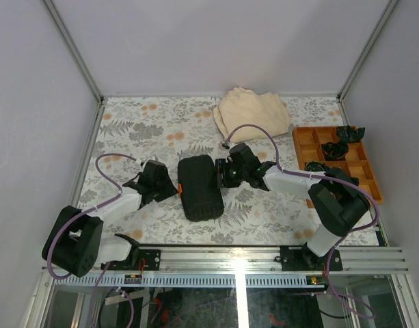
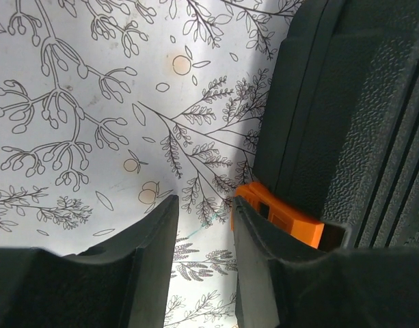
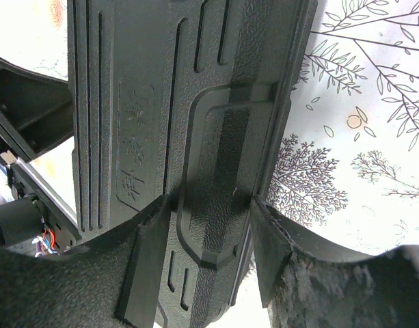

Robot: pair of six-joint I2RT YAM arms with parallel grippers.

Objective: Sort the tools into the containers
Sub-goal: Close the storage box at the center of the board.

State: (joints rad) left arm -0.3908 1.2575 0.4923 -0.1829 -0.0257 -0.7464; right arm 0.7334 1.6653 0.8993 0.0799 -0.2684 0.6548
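The container, a black tool case (image 1: 199, 188), lies shut in the middle of the table, its orange latch (image 1: 178, 190) on the left side. No tools show outside it. My left gripper (image 1: 171, 188) is at that latch, mostly shut. In the left wrist view its right finger (image 2: 277, 273) rests against the orange latch (image 2: 284, 215), and only tablecloth shows between the jaws of the left gripper (image 2: 206, 205). My right gripper (image 1: 221, 172) is at the case's right edge. In the right wrist view the right gripper (image 3: 210, 201) is shut across a raised ridge of the case (image 3: 195, 102).
A beige folded cloth (image 1: 253, 113) lies at the back centre. An orange compartment tray (image 1: 308, 140) stands at the right with several small dark things in it, too small to name. Purple cables loop over both arms. Metal frame posts and white walls enclose the table.
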